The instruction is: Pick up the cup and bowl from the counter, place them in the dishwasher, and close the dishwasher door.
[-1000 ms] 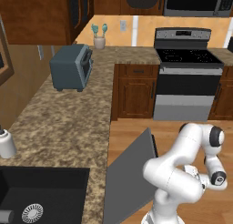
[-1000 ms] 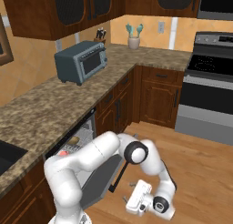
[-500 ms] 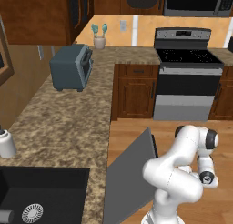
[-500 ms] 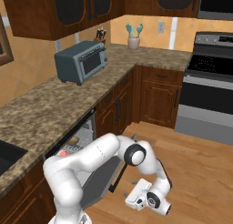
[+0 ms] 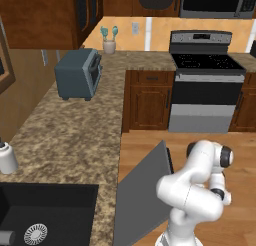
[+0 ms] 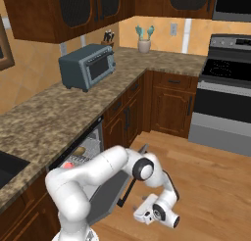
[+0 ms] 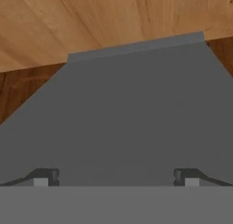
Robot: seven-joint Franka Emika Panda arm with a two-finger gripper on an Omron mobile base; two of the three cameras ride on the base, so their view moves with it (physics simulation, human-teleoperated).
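Fingers (image 7: 116, 177): spread wide, holding nothing, tips facing the grey dishwasher door (image 7: 132, 114). Dishwasher door (image 5: 142, 192): partly raised, tilted, beside the arm; dark handle (image 6: 128, 192) along its edge, above the wooden floor (image 6: 211, 176). Dishwasher (image 6: 83, 152): open under the table (image 6: 59, 112); cup (image 6: 68, 164) and bowl (image 6: 80, 150) sit in its rack. Table (image 5: 75, 135), farther on: toaster (image 5: 77, 74), utensil pot (image 5: 109, 40). Stove (image 5: 202, 85) beyond.

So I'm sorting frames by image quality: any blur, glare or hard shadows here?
Left base view: soft and slightly blurred, the counter evenly lit with no glare. Right base view: equally soft, and the open dishwasher interior sits in shade. Hand view: the dishwasher door is a flat, featureless grey, without highlights.
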